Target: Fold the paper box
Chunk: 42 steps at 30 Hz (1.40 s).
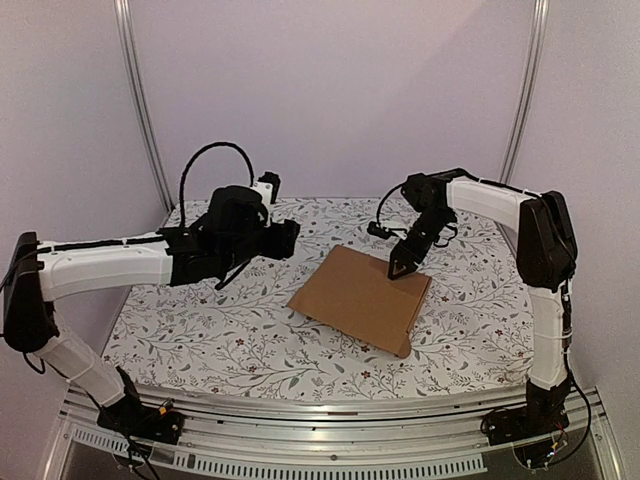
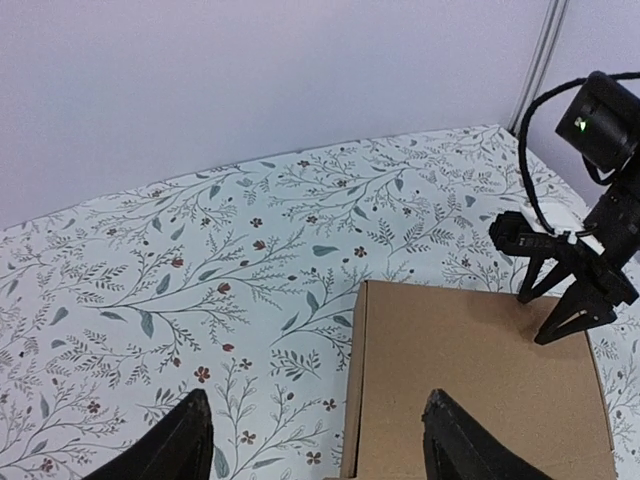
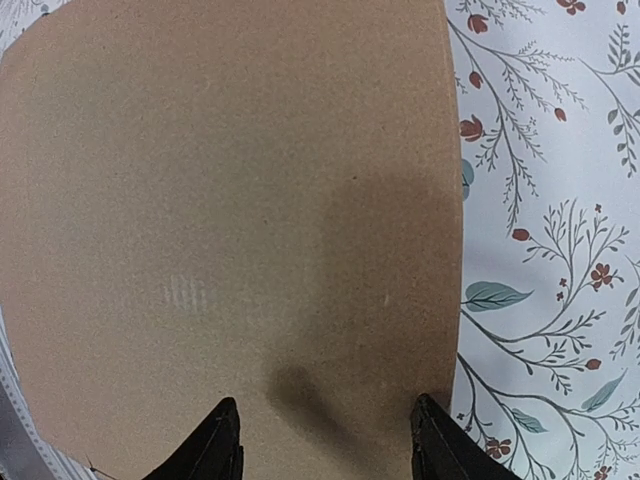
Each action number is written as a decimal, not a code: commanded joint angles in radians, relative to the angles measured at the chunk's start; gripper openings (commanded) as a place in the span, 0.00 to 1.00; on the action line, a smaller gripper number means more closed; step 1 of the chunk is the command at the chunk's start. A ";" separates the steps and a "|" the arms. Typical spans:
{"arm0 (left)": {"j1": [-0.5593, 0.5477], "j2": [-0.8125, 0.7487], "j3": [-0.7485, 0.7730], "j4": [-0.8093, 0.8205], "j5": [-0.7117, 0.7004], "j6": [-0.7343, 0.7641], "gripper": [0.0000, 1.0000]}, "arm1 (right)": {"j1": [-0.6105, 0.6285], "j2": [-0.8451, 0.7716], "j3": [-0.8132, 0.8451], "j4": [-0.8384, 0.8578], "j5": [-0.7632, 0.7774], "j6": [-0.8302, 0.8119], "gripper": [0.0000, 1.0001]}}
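The right gripper (image 3: pixel 325 440) had its two black fingers spread apart with nothing clamped between them. It pointed down at the far corner of the paper box (image 1: pixel 360 298), and its wrist camera showed plain brown cardboard filling the gap between the fingertips, with a soft shadow of the fingers on the surface. Whether the tips touched the cardboard could not be told. The left gripper (image 2: pixel 318 430) also had its fingers wide apart and held nothing. It hung above the table to the left of the box and apart from it. In its wrist view the box's left edge ran below the space between its fingers, with the right gripper seen across the box at its far right corner. The box lay closed and flat, turned at an angle, a little right of the middle of the table. Under it was a white tablecloth (image 1: pixel 200 320) printed with grey-green leaves and small red flowers. In count, there was one cardboard box, two white-and-black arms each with one gripper, one patterned cloth, and two metal posts (image 1: pixel 140 100) against the pale back wall.
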 commanded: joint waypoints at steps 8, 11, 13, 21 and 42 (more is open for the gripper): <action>0.017 0.289 0.104 -0.159 0.249 -0.011 0.69 | -0.028 0.014 0.006 -0.066 -0.033 0.027 0.58; 0.012 0.274 0.082 -0.140 0.267 -0.010 0.67 | -0.063 -0.015 0.030 -0.073 -0.078 0.041 0.58; -0.003 0.241 0.064 -0.120 0.250 -0.001 0.67 | -0.081 -0.013 0.042 -0.076 -0.086 0.050 0.55; -0.109 0.131 0.010 -0.108 0.146 -0.018 0.67 | -0.132 0.107 0.057 -0.095 -0.160 0.057 0.43; -0.500 0.100 -0.380 0.211 -0.091 -0.292 0.63 | -0.270 0.250 0.018 -0.096 -0.293 0.232 0.06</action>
